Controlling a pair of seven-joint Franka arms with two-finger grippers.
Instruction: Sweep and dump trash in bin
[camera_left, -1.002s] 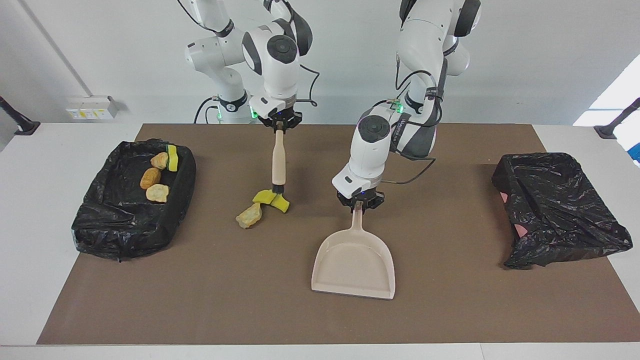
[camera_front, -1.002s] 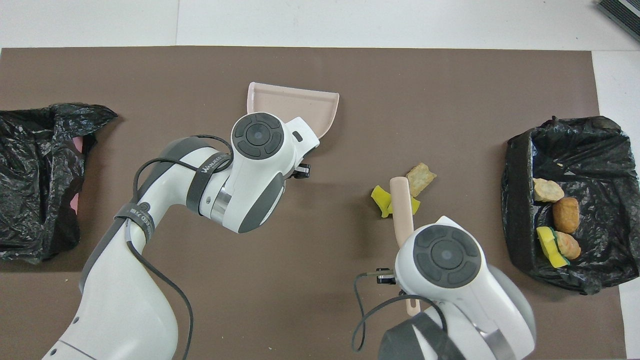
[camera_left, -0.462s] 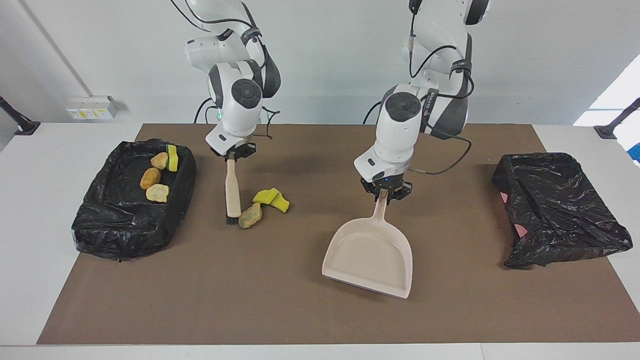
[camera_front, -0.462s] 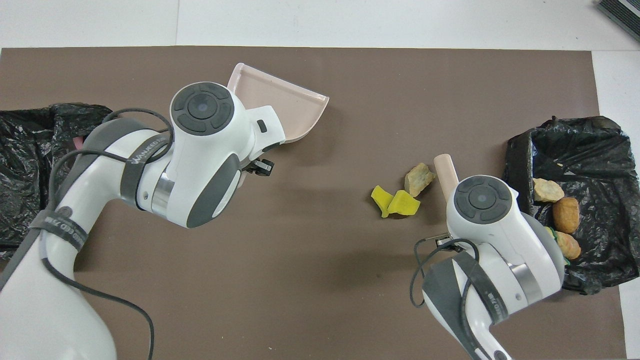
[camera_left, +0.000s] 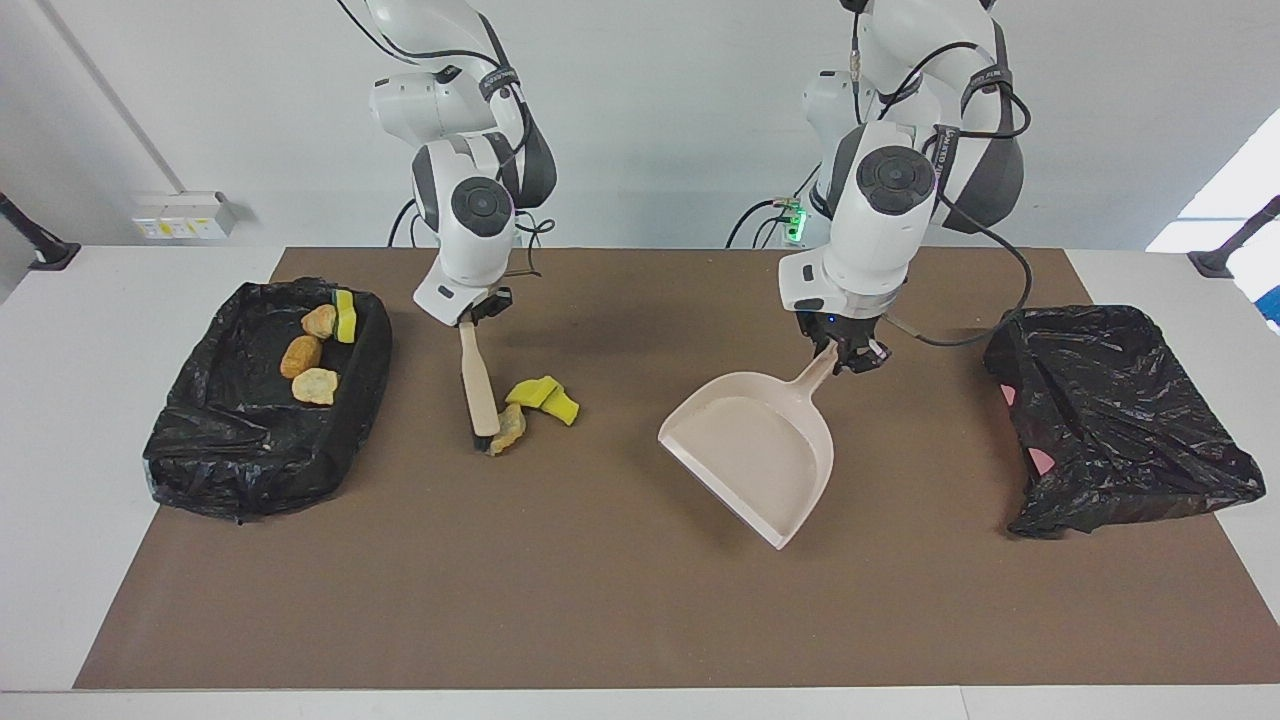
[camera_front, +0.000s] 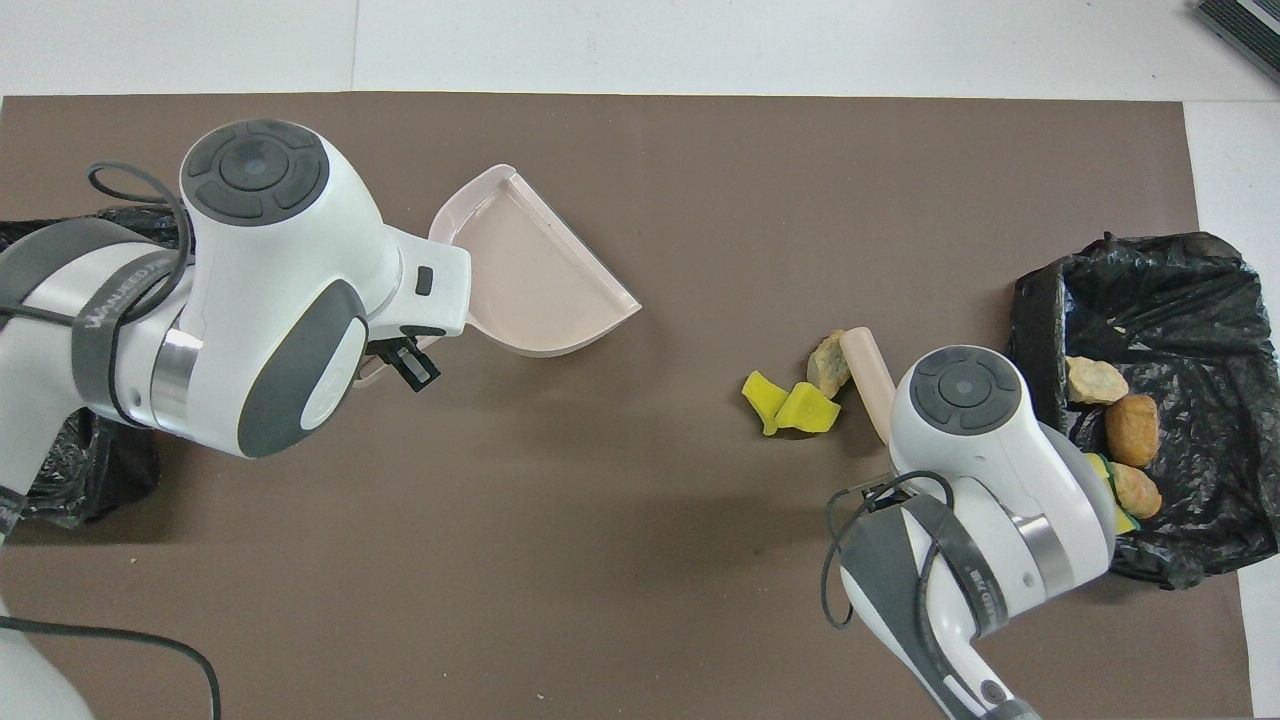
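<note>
The facing view shows both grips, hidden overhead: right gripper jaws pinch the brush, bristles touching a trash lump; left gripper jaws pinch the dustpan.

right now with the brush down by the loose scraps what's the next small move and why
Probably bring the dustpan over to the three loose scraps. The left hand holds it tilted and apart from them, toward its own end, while the right hand already has the brush against the tan piece.
</note>
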